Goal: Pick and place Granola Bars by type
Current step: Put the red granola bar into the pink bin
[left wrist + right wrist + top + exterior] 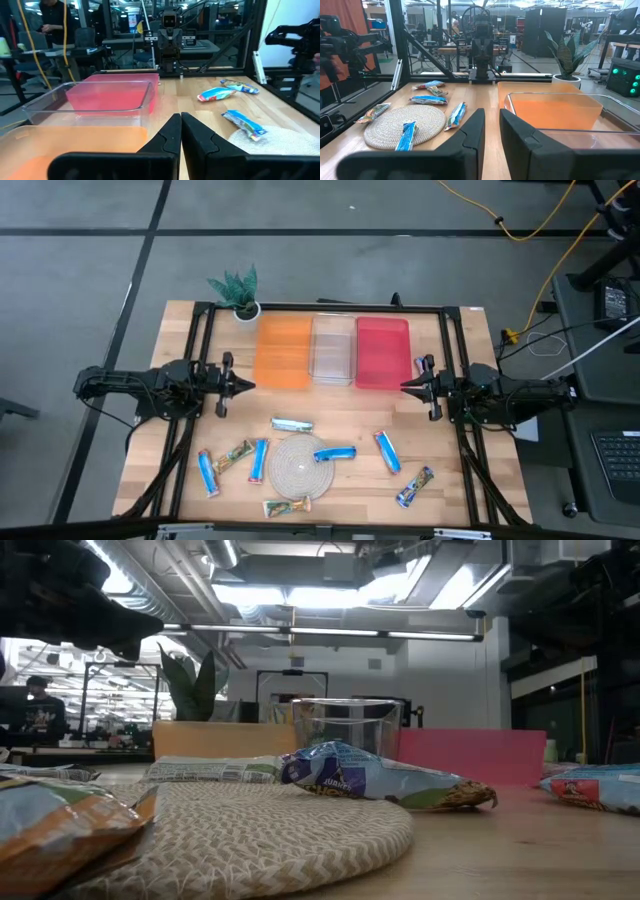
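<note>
Foil-wrapped granola bars [293, 424] lie scattered mostly over the front half of the pale wooden bench [460, 500] in the high view, none yet in the orange plastic bin [282, 352], the clear plastic bin [333, 350] or the red plastic bin [382, 352] that sit side by side along the back edge; a bright blue bar [335, 453] overlaps the round woven beige mat [299, 464], others lie on either side of it and one near the front edge, so by my reading the sorting has not begun and every bar is left to move. The left gripper [244, 385] waits by the left edge and the right gripper [407, 386] by the right edge, both level with the front of the bins and a bar partly under the right one. In the low view the mat fills the foreground with a blue bar [370, 775] resting on its far rim and the bins behind. The left wrist view shows the left arm's fingers [167, 137] pressed together, holding nothing, with blue bars beyond on the bench. In the right wrist view its fingers [472, 132] stand slightly spread, also empty, the mat and bars ahead beside the orange bin.
</note>
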{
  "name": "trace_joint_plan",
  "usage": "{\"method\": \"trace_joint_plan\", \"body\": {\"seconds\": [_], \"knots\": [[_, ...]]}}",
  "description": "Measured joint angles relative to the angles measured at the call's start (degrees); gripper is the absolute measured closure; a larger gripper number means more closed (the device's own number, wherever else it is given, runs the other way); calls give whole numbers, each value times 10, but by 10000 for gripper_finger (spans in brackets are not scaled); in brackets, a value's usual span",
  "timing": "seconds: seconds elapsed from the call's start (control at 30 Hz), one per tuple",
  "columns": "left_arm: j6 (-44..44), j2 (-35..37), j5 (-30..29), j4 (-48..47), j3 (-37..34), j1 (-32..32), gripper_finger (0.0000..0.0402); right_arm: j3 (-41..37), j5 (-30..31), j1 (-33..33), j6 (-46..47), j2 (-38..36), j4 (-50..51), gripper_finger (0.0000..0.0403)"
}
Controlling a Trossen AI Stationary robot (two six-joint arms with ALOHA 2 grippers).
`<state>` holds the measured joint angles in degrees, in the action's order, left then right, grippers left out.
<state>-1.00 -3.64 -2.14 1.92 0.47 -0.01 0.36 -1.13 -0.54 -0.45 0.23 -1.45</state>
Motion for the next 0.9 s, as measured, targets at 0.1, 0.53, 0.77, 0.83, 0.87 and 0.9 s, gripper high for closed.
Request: {"method": "trace_joint_plan", "body": {"seconds": [0.1,0.53,0.77,0.83,0.87,0.9], "knots": [[-2,0,-4,0,0,0,398,0,0,0,0,0,0,340],[62,0,-29,-4,0,0,395,0,0,0,-14,0,-52,341],[4,-1,-29,-4,0,0,395,0,20,0,19,0,-48,341],[-2,-1,-29,-4,0,0,396,0,30,0,37,0,-40,341],[-2,-1,-29,-4,0,0,396,0,30,0,49,0,-35,341],[-2,-1,-29,-4,0,0,396,0,30,0,55,0,-33,341]]}}
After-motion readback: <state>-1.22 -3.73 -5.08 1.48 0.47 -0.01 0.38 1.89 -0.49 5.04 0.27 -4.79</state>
